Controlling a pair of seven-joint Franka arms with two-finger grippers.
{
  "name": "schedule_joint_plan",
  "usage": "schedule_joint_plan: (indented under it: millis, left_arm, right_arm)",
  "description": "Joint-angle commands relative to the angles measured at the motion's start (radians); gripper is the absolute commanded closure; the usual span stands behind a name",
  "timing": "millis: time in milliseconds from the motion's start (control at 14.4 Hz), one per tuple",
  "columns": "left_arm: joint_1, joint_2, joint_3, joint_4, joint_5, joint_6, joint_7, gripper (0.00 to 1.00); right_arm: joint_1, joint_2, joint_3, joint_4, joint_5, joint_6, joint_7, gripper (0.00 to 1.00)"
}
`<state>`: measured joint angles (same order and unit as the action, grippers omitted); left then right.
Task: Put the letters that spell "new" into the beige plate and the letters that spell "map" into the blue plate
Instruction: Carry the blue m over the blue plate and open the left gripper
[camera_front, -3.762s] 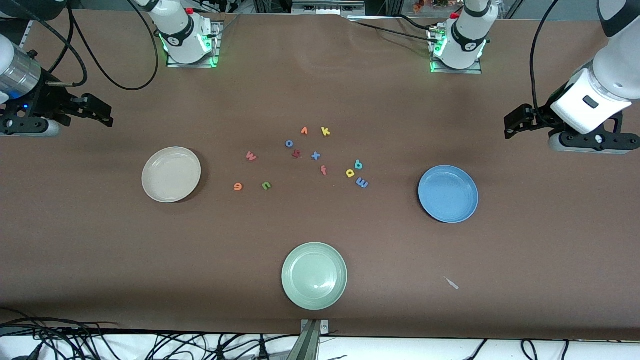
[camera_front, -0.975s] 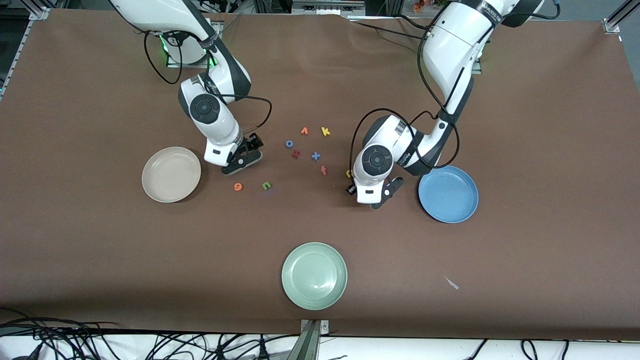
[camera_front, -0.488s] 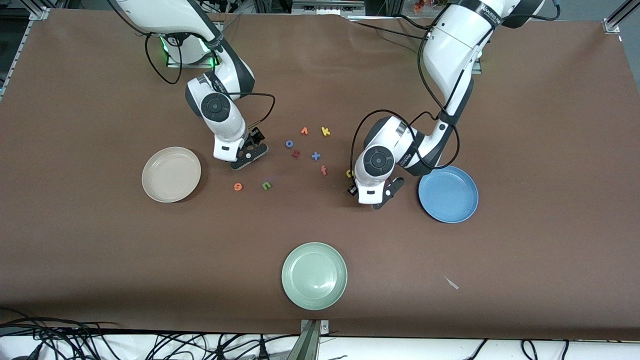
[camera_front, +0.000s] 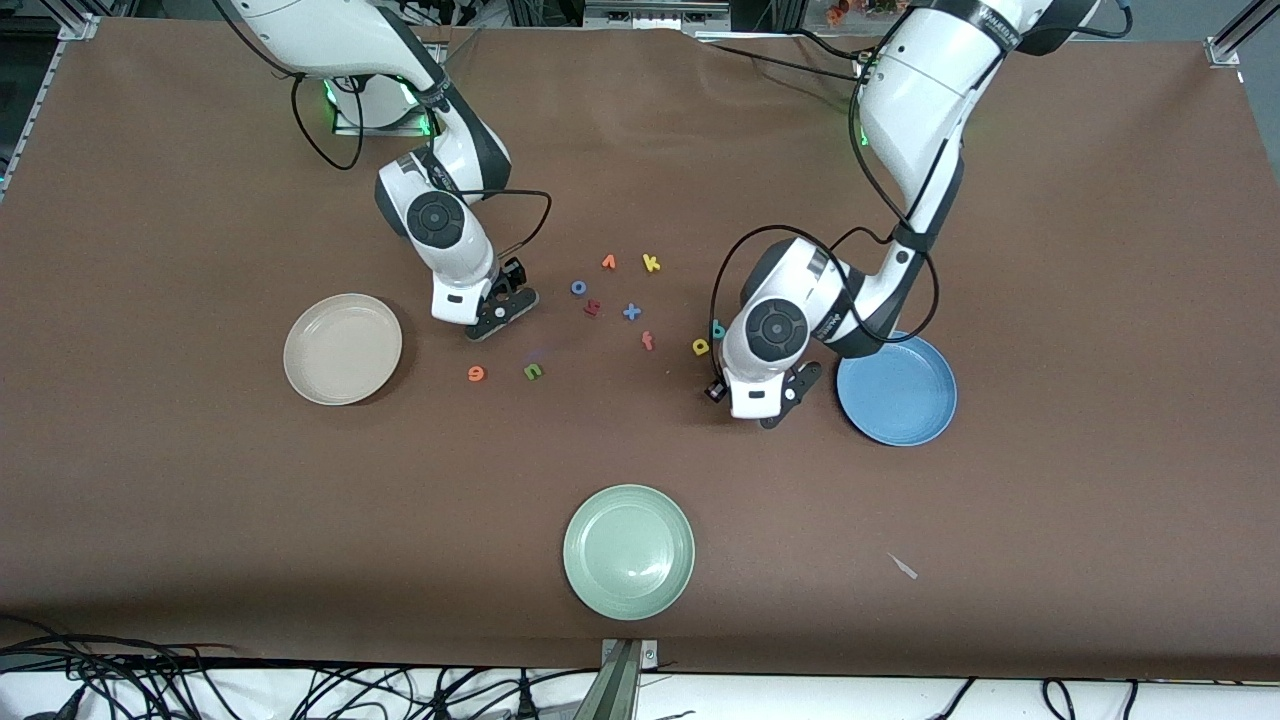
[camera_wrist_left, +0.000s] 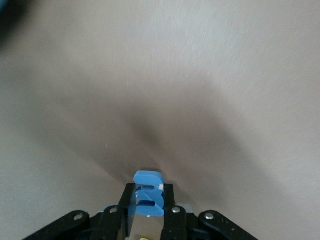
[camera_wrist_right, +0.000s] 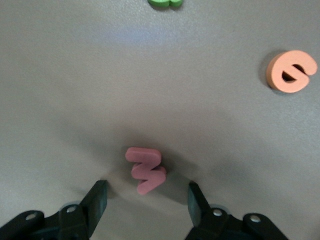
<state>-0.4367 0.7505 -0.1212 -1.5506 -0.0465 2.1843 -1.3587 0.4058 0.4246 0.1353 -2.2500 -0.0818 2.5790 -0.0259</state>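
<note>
So the left gripper (camera_wrist_left: 146, 220) is clamped on the blue m (camera_wrist_left: 148, 199), right beside the blue plate (camera_front: 905, 415). Meanwhile the right gripper (camera_wrist_right: 147, 202) sits low on the bench (camera_front: 200, 520) with its jaws apart around the pink w (camera_wrist_right: 145, 169), not touching it yet, near the beige plate (camera_front: 330, 375).

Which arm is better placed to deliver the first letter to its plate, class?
Left. The left gripper is shut on the blue m, beside the blue plate. The right gripper only straddles the pink w, open.
</note>
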Motion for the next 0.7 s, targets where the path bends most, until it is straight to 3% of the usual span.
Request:
schedule_joint_plan:
  millis: [0,279,627]
  left_arm:
    - [0.036,-0.072,0.002,0.000,-0.012,-0.096,0.084,0.84]
    - [0.156,-0.132,0.005,-0.003,0.014,-0.244,0.387,0.84]
    - [0.315,-0.120,0.005,-0.017,0.016,-0.259,0.754,0.83]
  right_arm:
    - [0.011,0.014,0.000,-0.003,-0.009,0.030,-0.012,0.39]
    - [0.018,0.014,0.004,0.000,-0.009,0.030,-0.012,0.43]
    - [0.019,0.016,0.003,0.004,-0.009,0.043,-0.012,0.45]
